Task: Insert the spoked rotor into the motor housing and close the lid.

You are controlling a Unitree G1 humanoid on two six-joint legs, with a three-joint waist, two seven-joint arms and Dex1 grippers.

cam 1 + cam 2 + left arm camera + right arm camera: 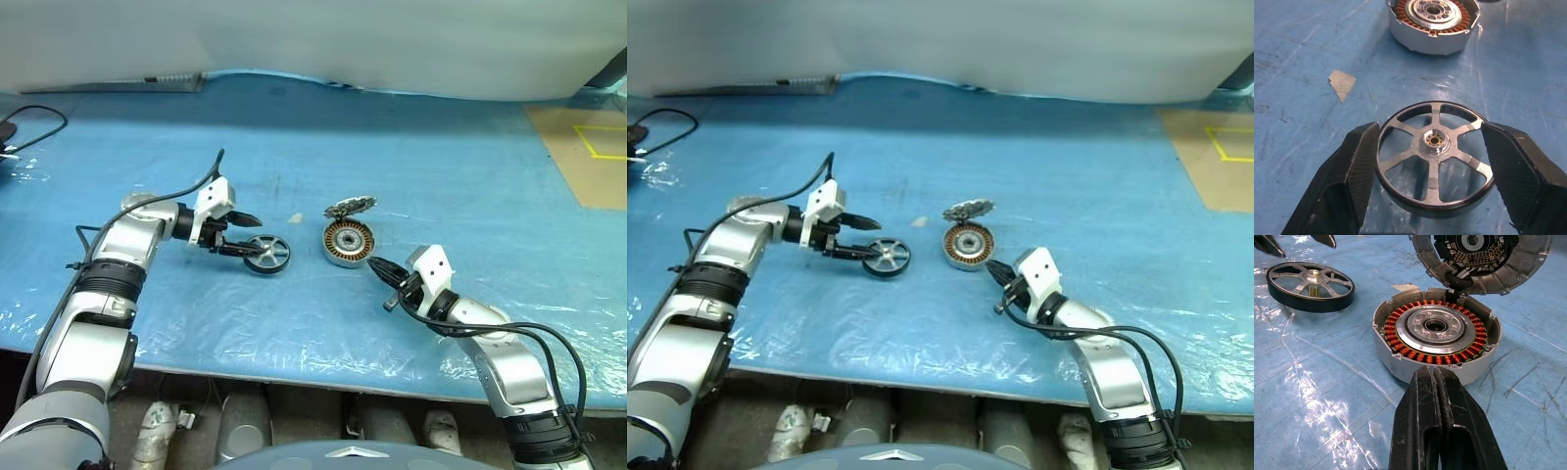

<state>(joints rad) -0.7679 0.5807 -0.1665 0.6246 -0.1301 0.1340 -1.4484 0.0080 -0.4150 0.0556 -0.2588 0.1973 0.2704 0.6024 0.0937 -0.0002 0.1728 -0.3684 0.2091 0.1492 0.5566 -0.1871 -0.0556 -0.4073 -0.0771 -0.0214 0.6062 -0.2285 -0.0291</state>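
Lying flat on the blue plastic-covered table (pixel 411 166), the spoked rotor (pixel 266 254) has its hub axis pointing straight up, spokes and silver hub facing the ceiling, dark smooth rim all round. The left gripper (pixel 1427 161) comes at it from the robot's left with its jaws spread wide, one black textured finger on each side of the rim, still above and short of it, not touching yet. Just to the rotor's right sits the motor housing (pixel 1436 335), a shallow round grey metal cup, open side up, ring of copper-orange windings around a shiny silver centre. Its lid (pixel 1484 259) is hinged at the far edge and tipped up and back, ribbed toothed inside facing the robot. The right gripper (pixel 1437 382) has its jaws pressed together, holding nothing, tip right at the housing's near wall. A small pale scrap of tape (pixel 1342 84) is stuck to the sheet between rotor and housing.
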